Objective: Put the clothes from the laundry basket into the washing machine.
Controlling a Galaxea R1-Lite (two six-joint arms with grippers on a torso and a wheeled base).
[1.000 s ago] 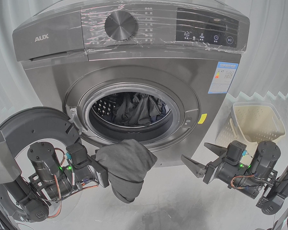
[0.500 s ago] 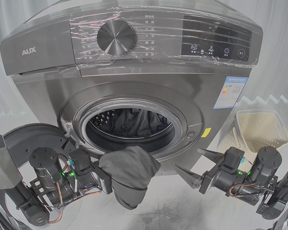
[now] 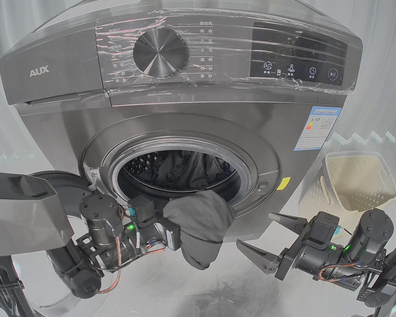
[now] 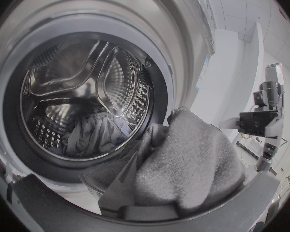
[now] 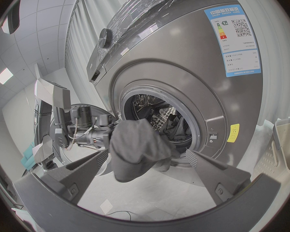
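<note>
**Pale floor (image 3: 233, 287), machine door open, one garment at the porthole**

On your left, the door (image 3: 61, 182) of the washing machine (image 3: 259, 124) stands open behind the left gripper (image 3: 180, 236). Its fingers are clamped on a bunched grey garment (image 3: 204, 227), which hangs at the porthole's lower rim, outside the drum (image 4: 119, 78). Your left wrist view looks deeper in than the head view and shows steel paddles, with dark clothes (image 4: 87, 136) lying low inside. The right gripper (image 3: 254, 230) hangs before the machine with its fingers spread wide, holding nothing. Further right, the cream laundry basket (image 3: 314, 194) stands beside the machine.
</note>
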